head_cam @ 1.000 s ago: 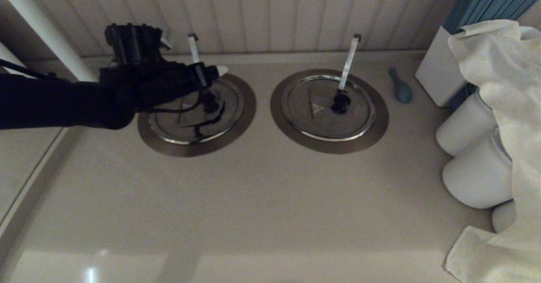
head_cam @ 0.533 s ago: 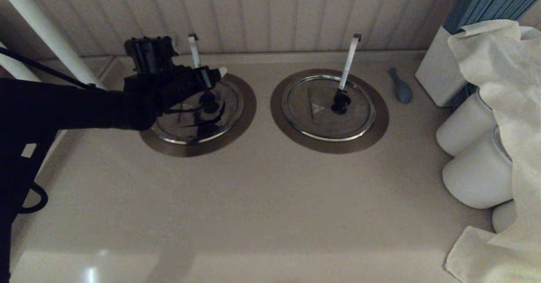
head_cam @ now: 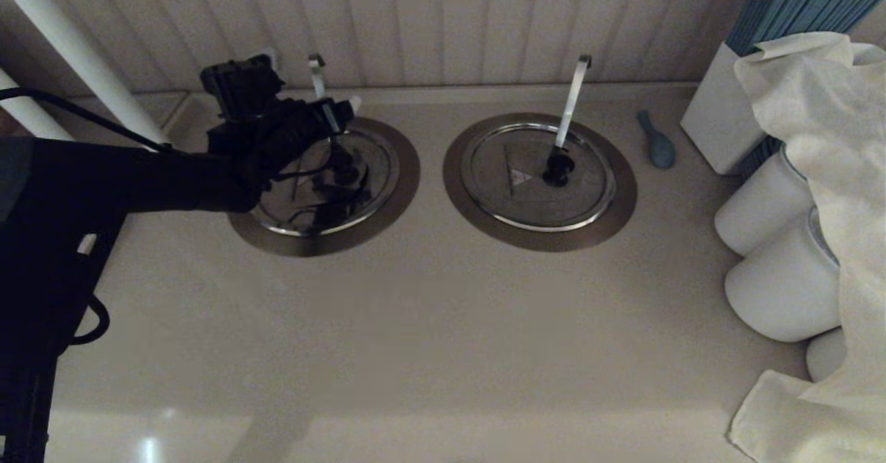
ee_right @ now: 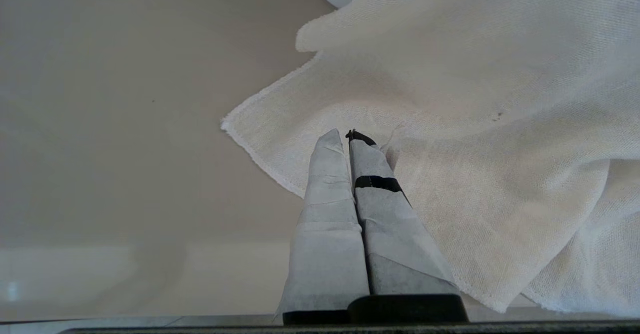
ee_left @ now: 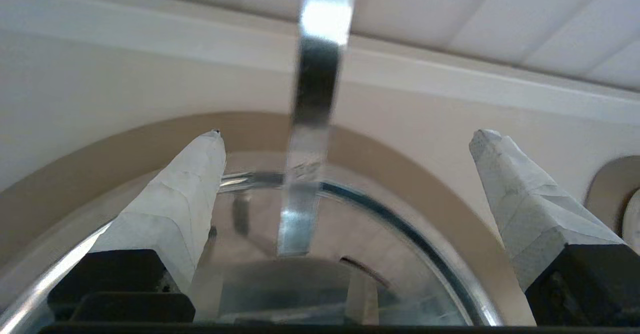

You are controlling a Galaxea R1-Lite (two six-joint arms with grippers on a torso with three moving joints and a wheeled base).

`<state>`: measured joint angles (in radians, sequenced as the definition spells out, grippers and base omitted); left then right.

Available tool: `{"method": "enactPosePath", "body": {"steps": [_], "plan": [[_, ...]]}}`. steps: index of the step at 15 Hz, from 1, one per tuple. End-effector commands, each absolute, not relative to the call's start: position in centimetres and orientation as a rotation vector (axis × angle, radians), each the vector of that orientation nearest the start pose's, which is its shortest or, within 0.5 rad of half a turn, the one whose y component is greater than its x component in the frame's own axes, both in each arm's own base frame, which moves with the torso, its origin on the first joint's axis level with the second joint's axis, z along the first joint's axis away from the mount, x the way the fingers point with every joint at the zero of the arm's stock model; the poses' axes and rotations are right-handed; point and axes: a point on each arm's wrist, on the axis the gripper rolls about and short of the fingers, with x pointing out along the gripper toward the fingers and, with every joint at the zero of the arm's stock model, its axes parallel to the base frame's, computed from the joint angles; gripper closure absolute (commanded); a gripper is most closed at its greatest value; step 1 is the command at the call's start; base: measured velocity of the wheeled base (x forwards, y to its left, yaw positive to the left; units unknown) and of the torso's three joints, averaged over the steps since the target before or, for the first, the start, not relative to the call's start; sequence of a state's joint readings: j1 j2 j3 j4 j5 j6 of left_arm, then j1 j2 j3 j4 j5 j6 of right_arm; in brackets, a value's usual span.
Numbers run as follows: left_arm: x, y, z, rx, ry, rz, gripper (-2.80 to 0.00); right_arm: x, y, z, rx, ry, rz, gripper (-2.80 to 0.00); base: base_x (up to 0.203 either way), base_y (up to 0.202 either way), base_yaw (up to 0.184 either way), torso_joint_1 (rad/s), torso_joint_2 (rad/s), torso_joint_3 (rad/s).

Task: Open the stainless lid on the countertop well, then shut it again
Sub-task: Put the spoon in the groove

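Left gripper (head_cam: 340,111) hovering above the far part of the stainless lid (head_cam: 377,172), fingers spread wide apart, nothing clamped. In the left wrist view, white-taped fingertips (ee_left: 197,174) on either side of the thin upright handle (ee_left: 312,99), well clear of it on both sides, gripper (ee_left: 345,139) not touching metal. Stainless lid lying flat and closed on the countertop well (head_cam: 405,172), on the left side of the table (head_cam: 415,324), near the back wall. Black knob (head_cam: 344,165) near the lid's middle, handle (head_cam: 317,75) rising from it toward the wall. Twin lid (head_cam: 588,186) to the right, also closed, with its own paler handle (head_cam: 573,96). Beyond it, a small blue object (head_cam: 657,144) on the table, then white cylinders (head_cam: 761,221) under a pale cloth (head_cam: 830,138). Right gripper (ee_right: 350,137) pressed together, empty, parked over the cloth's edge (ee_right: 450,174) at the near right of the table.
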<state>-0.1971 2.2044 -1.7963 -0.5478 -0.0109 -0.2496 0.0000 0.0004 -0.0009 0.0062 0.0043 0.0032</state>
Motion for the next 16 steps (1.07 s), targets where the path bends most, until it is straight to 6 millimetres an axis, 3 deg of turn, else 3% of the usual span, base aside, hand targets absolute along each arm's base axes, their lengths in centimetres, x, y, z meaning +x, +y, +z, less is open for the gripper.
{"method": "enactPosePath", "body": {"steps": [1,16], "plan": [[46.5,-9.3,25.0,-0.263,-0.113,-0.225,-2.8,-2.3,0.0,7.5,0.003,0.006,0.005,0.0,0.0,0.0,0.0,0.0,0.0,0.0],[45.8,-11.4,25.5,-0.314,-0.107,-0.279,-2.8,-2.3,0.0,7.5,0.003,0.006,0.006,0.0,0.0,0.0,0.0,0.0,0.0,0.0]]}}
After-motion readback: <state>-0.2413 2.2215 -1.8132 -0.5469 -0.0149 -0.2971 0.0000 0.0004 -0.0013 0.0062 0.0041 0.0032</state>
